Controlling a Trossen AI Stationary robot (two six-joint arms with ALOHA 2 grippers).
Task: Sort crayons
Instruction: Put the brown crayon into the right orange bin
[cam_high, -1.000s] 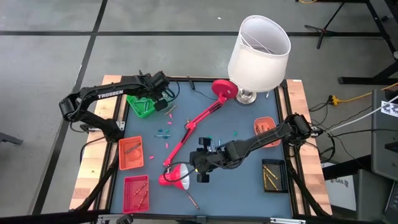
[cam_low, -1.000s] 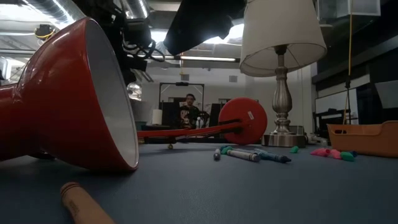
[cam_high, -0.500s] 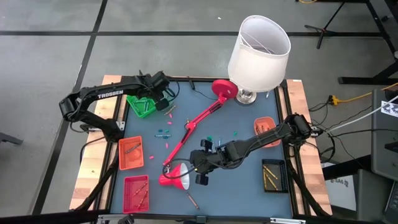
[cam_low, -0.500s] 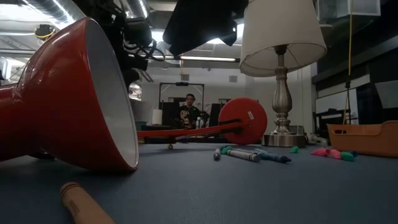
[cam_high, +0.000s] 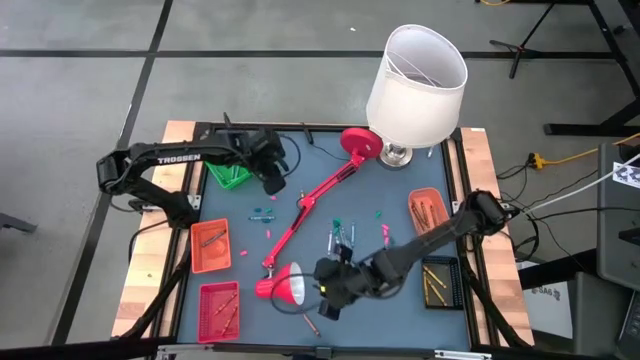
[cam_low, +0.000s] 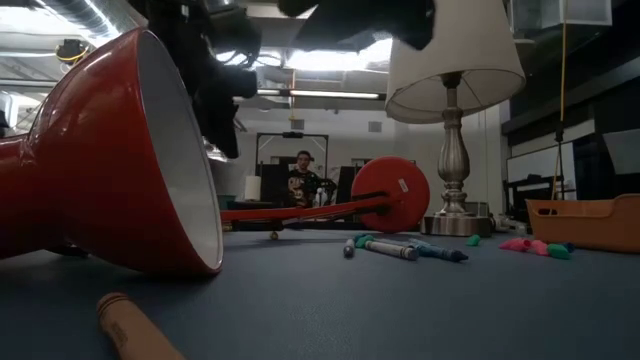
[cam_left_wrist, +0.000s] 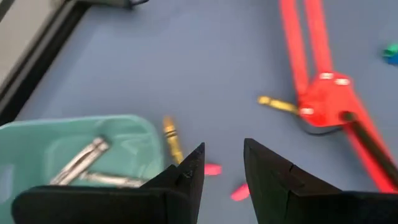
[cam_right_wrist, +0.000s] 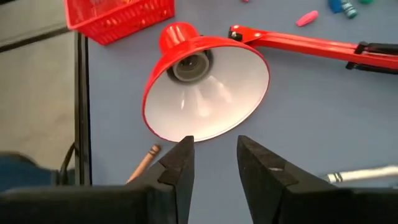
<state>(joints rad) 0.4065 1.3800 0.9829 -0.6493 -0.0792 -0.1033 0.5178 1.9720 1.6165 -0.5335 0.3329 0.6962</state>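
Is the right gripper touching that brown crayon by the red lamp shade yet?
Apart. In the right wrist view the right gripper has open fingers with nothing between them, and bare table separates them from the brown crayon below the red lamp shade.

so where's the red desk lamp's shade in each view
High view: red lamp shade, low centre-left, just left of the right gripper.
Low view: fills the left side, lying on its side.
Left wrist view: shade not in it; only the lamp's red arm.
Right wrist view: centre, opening facing the camera.
Shared landmark: the lamp's red arm.
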